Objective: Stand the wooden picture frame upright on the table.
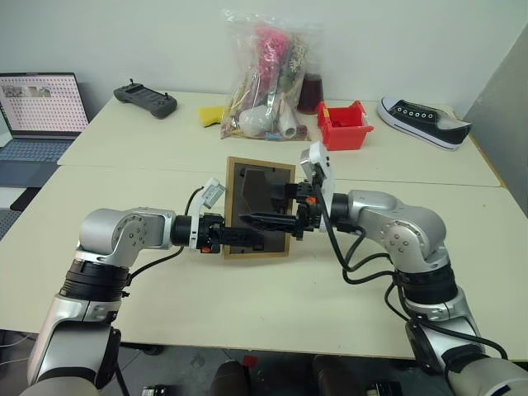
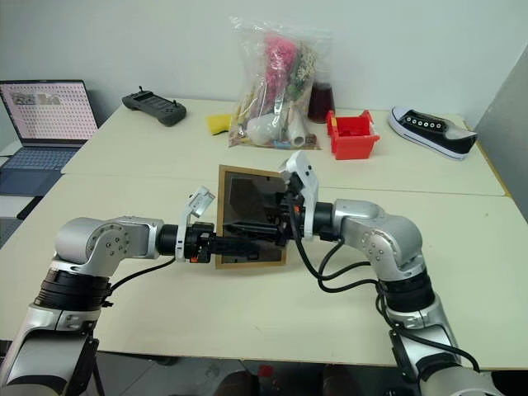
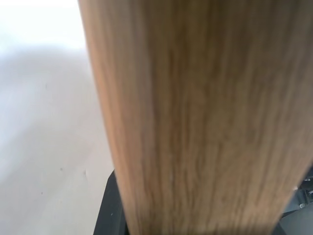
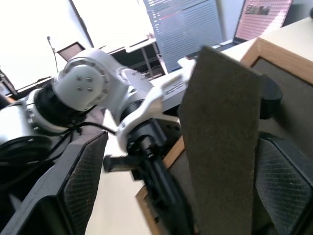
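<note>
While the left pincer (image 1: 247,221) pinches the picture frame (image 1: 258,206) above the table (image 1: 247,305), the right pincer (image 4: 181,196) gapes wide around its stand (image 4: 222,142); a red bin (image 1: 345,125) sits behind.

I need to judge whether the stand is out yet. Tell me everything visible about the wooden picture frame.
The small rectangular light-wood picture frame is held above the cream table, dark brown back board facing the camera. The left end effector is shut on its left edge. The fold-out stand, a dark stiff flap, sticks out from the back between the open fingers of the right end effector. The front is hidden.
</note>
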